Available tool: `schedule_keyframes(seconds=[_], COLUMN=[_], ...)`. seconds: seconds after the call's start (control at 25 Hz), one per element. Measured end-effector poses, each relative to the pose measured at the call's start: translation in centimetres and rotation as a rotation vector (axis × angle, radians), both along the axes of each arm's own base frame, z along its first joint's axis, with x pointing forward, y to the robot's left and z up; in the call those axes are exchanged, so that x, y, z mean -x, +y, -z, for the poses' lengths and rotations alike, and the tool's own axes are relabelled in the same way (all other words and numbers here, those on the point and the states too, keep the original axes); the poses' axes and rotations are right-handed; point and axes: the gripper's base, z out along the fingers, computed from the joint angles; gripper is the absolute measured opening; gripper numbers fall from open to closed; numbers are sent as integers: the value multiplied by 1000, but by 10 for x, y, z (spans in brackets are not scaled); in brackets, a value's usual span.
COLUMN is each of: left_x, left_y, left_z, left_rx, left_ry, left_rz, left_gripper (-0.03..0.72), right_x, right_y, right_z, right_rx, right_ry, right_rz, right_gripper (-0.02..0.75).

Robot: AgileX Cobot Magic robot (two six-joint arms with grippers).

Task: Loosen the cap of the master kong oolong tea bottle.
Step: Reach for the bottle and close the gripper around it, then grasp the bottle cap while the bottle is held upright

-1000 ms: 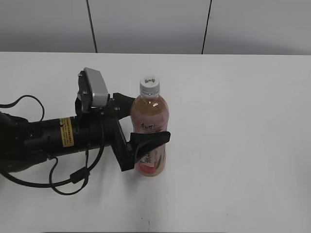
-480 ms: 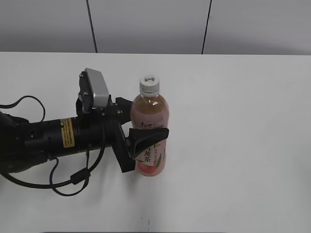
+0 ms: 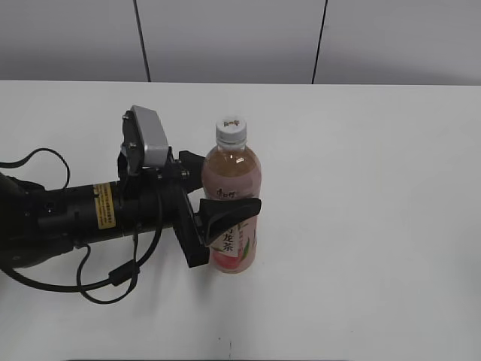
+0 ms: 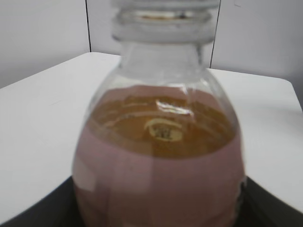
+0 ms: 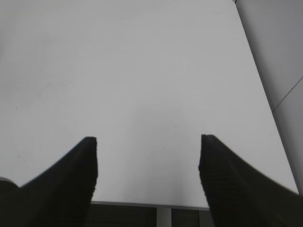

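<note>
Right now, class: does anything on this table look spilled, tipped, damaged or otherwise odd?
Nothing stands out. The bottle stands upright on the table with its cap on, the left pincer closed around its body. No liquid shows on the table.

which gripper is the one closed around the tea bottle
The left gripper: its black fingers clamp the master kong oolong tea bottle at the label. The right gripper is open over bare table, holding nothing.
</note>
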Motion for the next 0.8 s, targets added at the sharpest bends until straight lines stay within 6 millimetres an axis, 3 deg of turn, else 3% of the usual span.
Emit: schedule_keyframes(seconds=[0.8], left_x=[-2], left_y=[1], left_z=[0], left_rx=[8], left_ry=[9], left_rz=[-21], left_gripper=[433], right_x=[-5], right_y=[1], right_z=[-6], right_rx=[-4], right_ry=[-9], right_rz=[-4], right_gripper=[484])
